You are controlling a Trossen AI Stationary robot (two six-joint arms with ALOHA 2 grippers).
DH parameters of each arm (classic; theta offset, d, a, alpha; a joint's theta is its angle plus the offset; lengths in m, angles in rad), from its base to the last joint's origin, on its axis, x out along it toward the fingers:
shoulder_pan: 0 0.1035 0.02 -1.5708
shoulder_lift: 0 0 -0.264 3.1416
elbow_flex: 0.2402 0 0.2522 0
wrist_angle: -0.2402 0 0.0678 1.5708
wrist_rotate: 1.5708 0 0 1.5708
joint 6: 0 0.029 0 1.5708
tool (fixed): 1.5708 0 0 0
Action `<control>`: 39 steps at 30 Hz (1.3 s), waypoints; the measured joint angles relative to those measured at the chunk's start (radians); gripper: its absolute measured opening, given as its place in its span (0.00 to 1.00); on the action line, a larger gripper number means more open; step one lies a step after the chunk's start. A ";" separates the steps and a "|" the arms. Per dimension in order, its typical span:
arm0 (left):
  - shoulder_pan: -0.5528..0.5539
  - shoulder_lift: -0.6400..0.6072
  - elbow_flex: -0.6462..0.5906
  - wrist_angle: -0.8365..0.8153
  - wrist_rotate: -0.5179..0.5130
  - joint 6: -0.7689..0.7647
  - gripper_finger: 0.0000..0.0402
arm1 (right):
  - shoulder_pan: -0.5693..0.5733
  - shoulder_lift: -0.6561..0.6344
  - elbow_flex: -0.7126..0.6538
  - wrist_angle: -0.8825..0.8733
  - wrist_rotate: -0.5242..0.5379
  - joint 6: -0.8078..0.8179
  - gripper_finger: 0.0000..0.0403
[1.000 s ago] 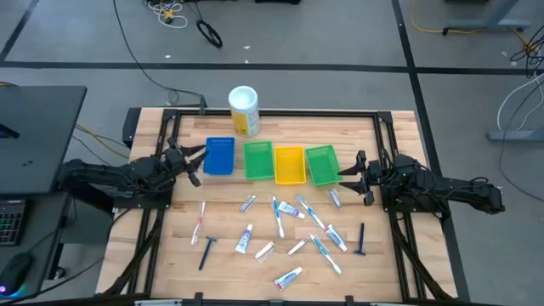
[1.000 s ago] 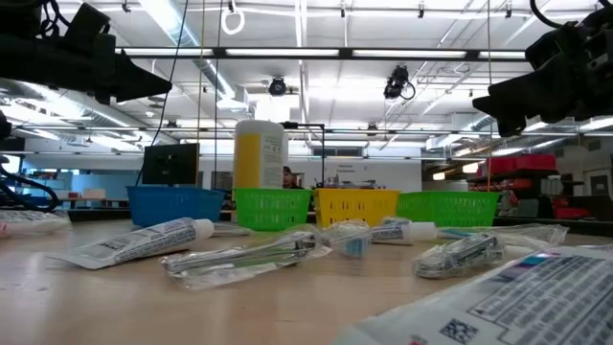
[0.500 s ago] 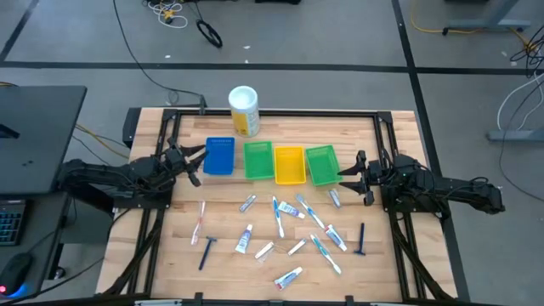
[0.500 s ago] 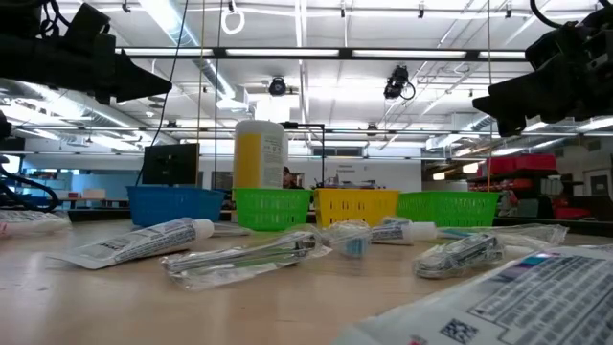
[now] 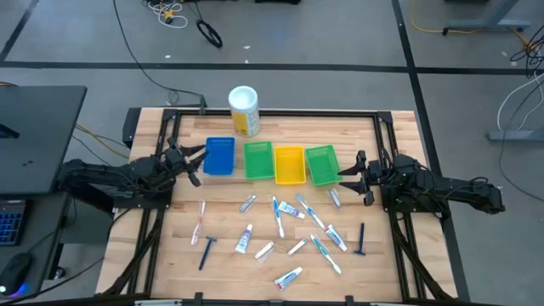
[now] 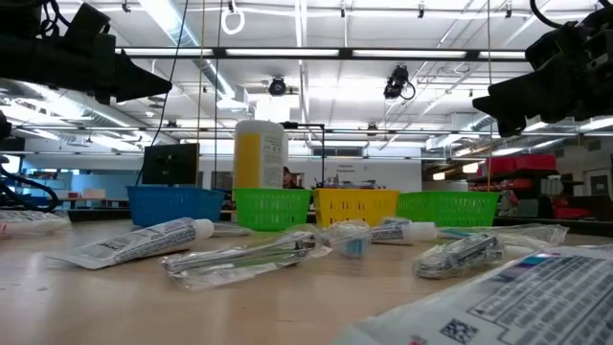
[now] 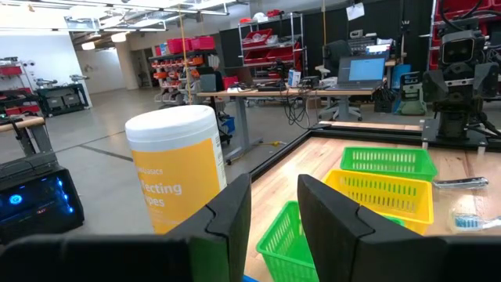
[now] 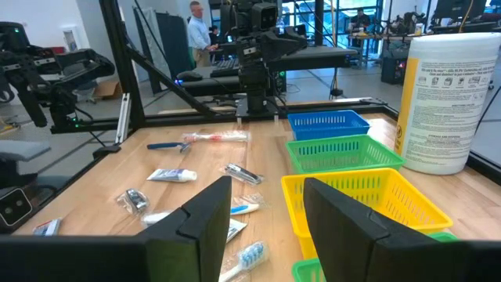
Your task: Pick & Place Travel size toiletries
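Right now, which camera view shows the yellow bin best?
The high view: the yellow bin shows whole from above, between two green bins. The low view gives only its side wall. Each wrist view shows it partly, behind that gripper's fingers.

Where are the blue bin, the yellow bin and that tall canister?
Blue bin (image 5: 219, 156), high view, its floor.
Yellow bin (image 5: 289, 165), high view, its floor.
Canister (image 5: 243, 99), high view, its lid.

Both arms are matte black, built of chunky jointed segments with dark cabling along them. The left claw (image 7: 270, 227) and the right claw (image 8: 262, 227) each end in two broad, flat black fingers with angular, bevelled tips.
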 joint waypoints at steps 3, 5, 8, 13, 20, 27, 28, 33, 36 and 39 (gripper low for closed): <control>0.000 0.000 0.000 0.000 0.000 0.000 0.28 | 0.000 0.000 0.000 0.000 0.000 0.000 0.43; 0.000 0.000 0.000 0.000 0.000 0.000 0.28 | 0.000 0.000 0.000 0.000 0.000 0.000 0.43; 0.000 0.000 0.000 0.000 0.000 0.000 0.28 | 0.000 0.000 0.000 0.000 0.000 0.000 0.43; 0.000 0.000 0.000 0.000 0.000 0.000 0.28 | 0.000 0.000 0.000 0.000 0.000 0.000 0.43; 0.000 0.000 0.000 0.000 0.000 0.000 0.28 | 0.000 0.000 0.000 0.000 0.000 0.000 0.43; 0.000 0.000 0.000 0.000 0.000 0.000 0.28 | 0.000 0.000 0.000 0.000 0.000 0.000 0.43; 0.000 0.000 0.000 0.000 0.000 0.000 0.28 | 0.000 0.000 0.000 0.000 0.000 0.000 0.43; 0.000 0.000 0.000 0.000 0.000 0.000 0.28 | -0.001 0.000 0.000 0.010 0.040 0.000 0.43; 0.000 0.000 0.000 0.000 0.001 -0.017 0.28 | -0.001 0.000 0.000 0.024 0.058 0.021 0.43; 0.000 0.000 0.000 0.008 0.027 -0.076 0.28 | -0.001 0.000 0.000 0.062 0.025 0.147 0.43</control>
